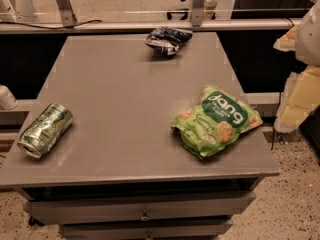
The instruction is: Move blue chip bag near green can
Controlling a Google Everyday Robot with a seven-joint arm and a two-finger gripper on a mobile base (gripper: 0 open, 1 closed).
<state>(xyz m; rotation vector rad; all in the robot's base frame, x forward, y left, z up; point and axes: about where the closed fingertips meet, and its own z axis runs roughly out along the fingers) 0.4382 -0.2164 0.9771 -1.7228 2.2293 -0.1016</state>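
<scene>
The blue chip bag [168, 39], small, crumpled and dark blue with white markings, lies at the far edge of the grey table [125, 99], near its middle. The green can [45, 129] lies on its side at the table's near left edge, silver end toward the front. My gripper [299, 84] shows as pale yellow and white parts at the right border of the view, off the table's right side, far from both the bag and the can and holding nothing that I can see.
A larger bright green "dang" snack bag [217, 120] lies on the right part of the table. Drawers [142, 209] sit below the table's front edge. A rail [150, 26] runs behind the table. A white object [6, 98] stands at the left.
</scene>
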